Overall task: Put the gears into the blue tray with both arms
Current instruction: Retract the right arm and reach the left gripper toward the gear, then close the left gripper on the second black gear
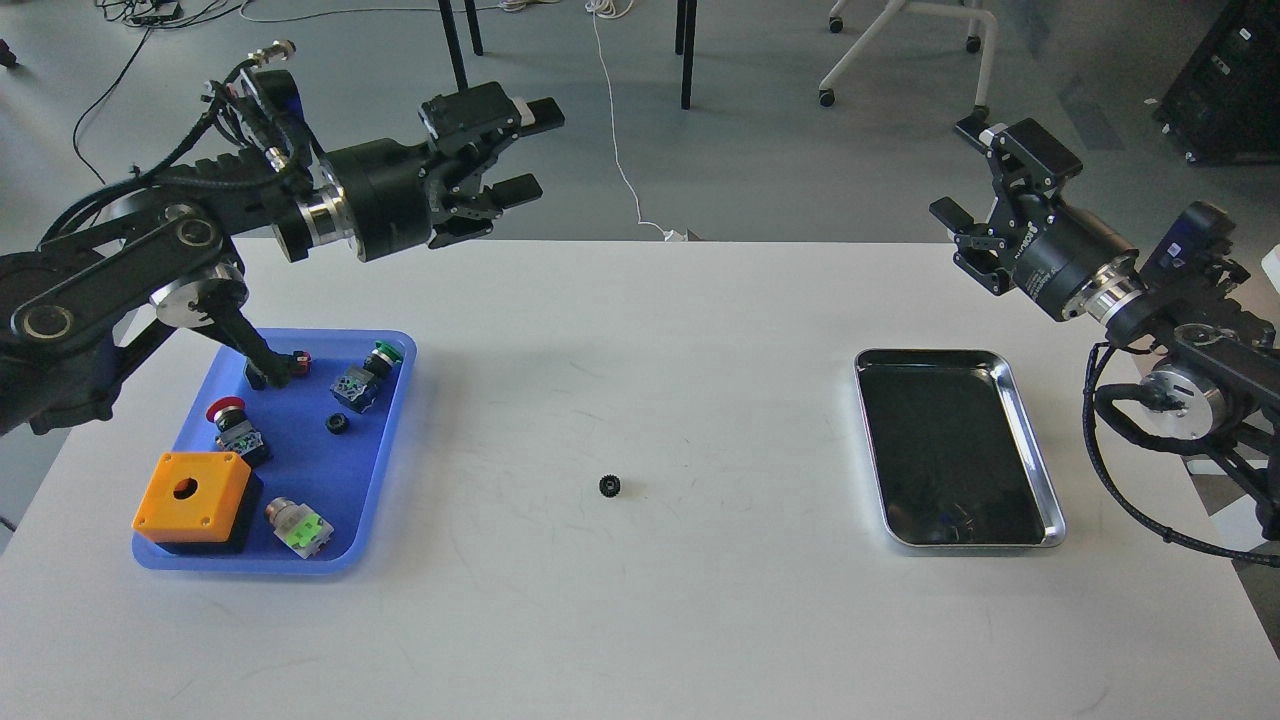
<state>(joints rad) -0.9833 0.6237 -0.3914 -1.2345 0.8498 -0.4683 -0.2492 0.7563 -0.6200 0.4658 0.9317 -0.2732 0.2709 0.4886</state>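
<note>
A tiny black gear lies alone on the white table near its middle. Another small black gear rests inside the blue tray at the left. My left gripper hangs open and empty above the table's far edge, well up and left of the loose gear. My right gripper is open and empty too, raised over the far right corner, far from both gears.
The blue tray also holds an orange box, a red-capped switch, a green-capped switch, a black switch and a light green part. A steel tray with dark bottom sits at the right.
</note>
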